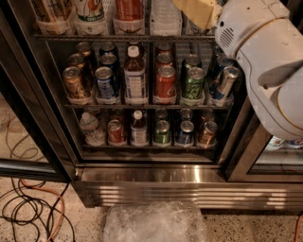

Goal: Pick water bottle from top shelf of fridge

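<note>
Gripper [199,12] at upper centre-right; I cannot tell its state | water bottle [165,18] just left of it, upright on top shelf [94,37]

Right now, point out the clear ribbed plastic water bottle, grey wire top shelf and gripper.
water bottle [165,19], camera view, ribbed body.
top shelf [118,37], camera view, front wire.
gripper [198,12], camera view, tan tip beside the bottle.

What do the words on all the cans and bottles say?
No words can be read anywhere.
On the water bottle, top shelf: no label in view.
On the red can, green can and white-label bottle: print too small to read.
On the gripper, at the top beside the water bottle: no markings.
</note>
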Robot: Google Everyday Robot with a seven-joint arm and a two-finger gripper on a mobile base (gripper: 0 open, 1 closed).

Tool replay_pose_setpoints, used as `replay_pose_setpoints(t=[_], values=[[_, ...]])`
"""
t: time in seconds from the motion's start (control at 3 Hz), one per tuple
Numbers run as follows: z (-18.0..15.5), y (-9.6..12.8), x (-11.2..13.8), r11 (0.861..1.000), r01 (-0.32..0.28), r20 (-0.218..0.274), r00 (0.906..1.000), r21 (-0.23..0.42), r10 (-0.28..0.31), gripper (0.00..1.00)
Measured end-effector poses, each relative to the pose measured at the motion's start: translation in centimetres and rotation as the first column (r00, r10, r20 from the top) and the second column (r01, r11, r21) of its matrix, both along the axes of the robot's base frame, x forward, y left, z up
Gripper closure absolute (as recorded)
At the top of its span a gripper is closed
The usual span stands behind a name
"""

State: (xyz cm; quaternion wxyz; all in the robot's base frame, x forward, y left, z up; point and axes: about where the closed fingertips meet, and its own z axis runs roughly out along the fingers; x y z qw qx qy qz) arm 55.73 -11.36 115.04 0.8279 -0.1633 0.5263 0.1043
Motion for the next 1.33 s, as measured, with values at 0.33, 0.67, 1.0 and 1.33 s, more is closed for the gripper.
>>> replay_pose_setpoints(t=[0.33,0.67,1.0,1.33], values=[[0.0,0.0,0.0,1.0,-0.001,0.001,1.0,0.0,0.001,0.08],[0.7,1.2,-0.4,0.997,-0.07,0.017,0.9974,0.017,0.07,0.02],[1.7,3.6,-0.9,0.99,-0.123,0.001,0.9923,0.073,0.124,0.03],[3.3,6.0,-1.7,0.975,-0.153,-0.03,0.9867,0.161,0.16,0.1]])
